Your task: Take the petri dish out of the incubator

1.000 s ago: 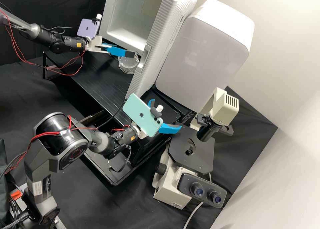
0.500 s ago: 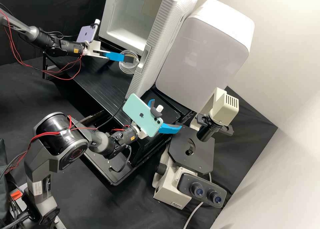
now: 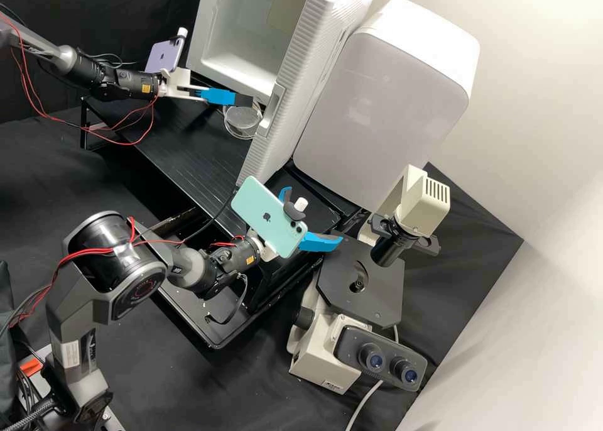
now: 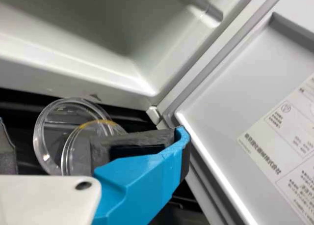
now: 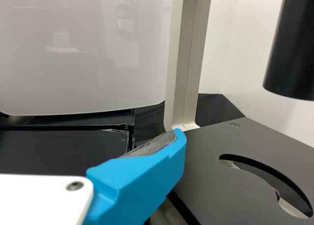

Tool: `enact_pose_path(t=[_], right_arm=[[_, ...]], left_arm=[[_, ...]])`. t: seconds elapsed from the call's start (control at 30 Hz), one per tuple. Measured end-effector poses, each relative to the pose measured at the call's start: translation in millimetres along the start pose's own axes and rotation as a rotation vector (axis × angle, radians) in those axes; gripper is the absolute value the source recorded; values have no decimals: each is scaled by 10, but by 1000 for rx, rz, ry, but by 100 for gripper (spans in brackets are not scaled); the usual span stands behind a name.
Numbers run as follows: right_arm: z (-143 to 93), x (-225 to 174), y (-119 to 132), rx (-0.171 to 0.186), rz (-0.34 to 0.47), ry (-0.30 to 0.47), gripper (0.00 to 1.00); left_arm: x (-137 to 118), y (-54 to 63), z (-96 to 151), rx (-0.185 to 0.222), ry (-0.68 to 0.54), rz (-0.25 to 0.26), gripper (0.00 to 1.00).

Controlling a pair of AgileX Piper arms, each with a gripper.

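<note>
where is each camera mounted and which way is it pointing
High view: fixed off the arms, looking forward and down on the bench; both arms show, left gripper at the incubator, right gripper by the microscope.
Left wrist view: on the left wrist, facing the open incubator and petri dish; its blue finger shows.
Right wrist view: on the right wrist, facing the microscope stage; its blue finger shows.
Shared: high and left wrist views both show the dish and incubator.

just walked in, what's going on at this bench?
The left arm's tool is open beside the clear petri dish. The dish lies on the black bench in front of the open incubator, outside its chamber. The right arm's tool is open by the microscope, holding nothing.
</note>
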Motion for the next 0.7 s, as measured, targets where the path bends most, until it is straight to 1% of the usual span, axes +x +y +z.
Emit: enact_pose_path(t=[0.17, 0.2, 0.23, 0.37, 0.5, 0.7], right_arm=[[0, 0, 0, 0, 0, 0, 100], [0, 0, 0, 0, 0, 0, 100], [0, 0, 0, 0, 0, 0, 100], [0, 0, 0, 0, 0, 0, 100], [0, 0, 0, 0, 0, 0, 100], [0, 0, 0, 0, 0, 0, 100]], left_arm=[[74, 26, 6, 6, 3, 4, 100], [92, 35, 12, 7, 1, 7, 0], [111, 16, 1, 7, 3, 2, 0], [148, 6, -7, 9, 6, 0, 0], [158, -18, 7, 26, 2, -5, 0], [157, -38, -20, 41, 10, -10, 0]])
